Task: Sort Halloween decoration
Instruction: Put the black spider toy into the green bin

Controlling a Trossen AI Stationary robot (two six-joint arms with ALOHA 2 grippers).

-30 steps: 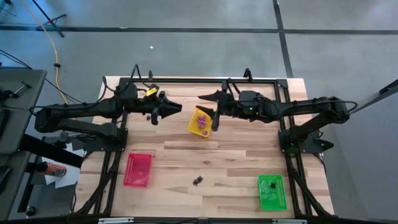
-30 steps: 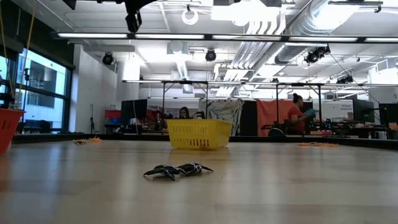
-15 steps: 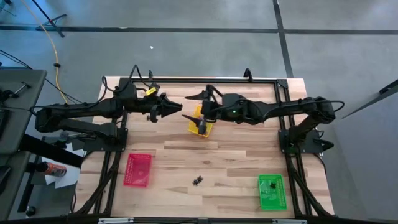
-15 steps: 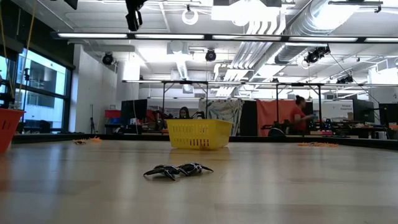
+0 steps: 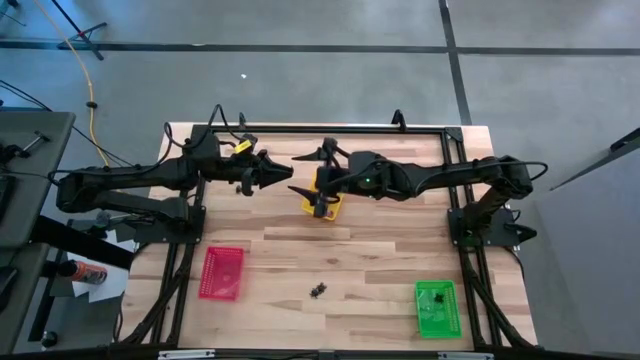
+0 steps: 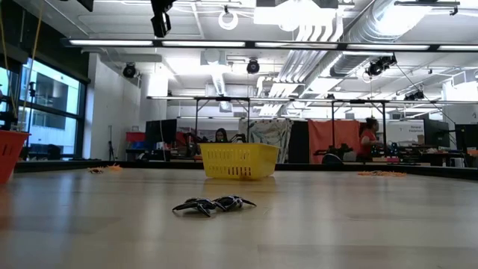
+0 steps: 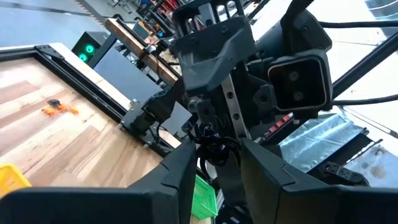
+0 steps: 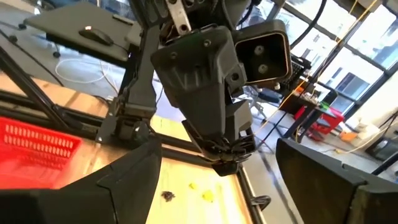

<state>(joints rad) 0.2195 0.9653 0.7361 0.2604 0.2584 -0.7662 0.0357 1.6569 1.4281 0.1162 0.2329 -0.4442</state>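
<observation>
My left gripper (image 5: 286, 172) hangs high over the table's far half, left of the yellow tray (image 5: 332, 206), and is shut on a small black trinket (image 7: 210, 144). The right wrist view shows its closed tips (image 8: 227, 158). My right gripper (image 5: 310, 183) hovers open above the yellow tray, facing the left gripper and touching nothing. A small cluster of black trinkets (image 5: 318, 290) lies on the wood near the near edge and shows in the low view (image 6: 213, 204). Orange trinkets (image 7: 59, 109) lie on the table by the far rail. My left gripper pinches a black, leggy trinket (image 7: 211, 149) between its two fingertips (image 7: 186, 163). The fingers point roughly level toward the table's right. The trinket is lifted clear of the table. Which part of it the fingers are on is too small to tell.
A red tray (image 5: 222, 272) sits at the near left and a green tray (image 5: 436, 308) at the near right. The yellow tray (image 6: 239, 161) stands mid-table toward the far side. Black frame rails run along the table's edges. Bare wood lies between the trays.
My right gripper has moved toward the table's left, crossing over the yellow tray toward the left gripper, and has opened wider. The trays and the black trinkets on the table have kept still.
</observation>
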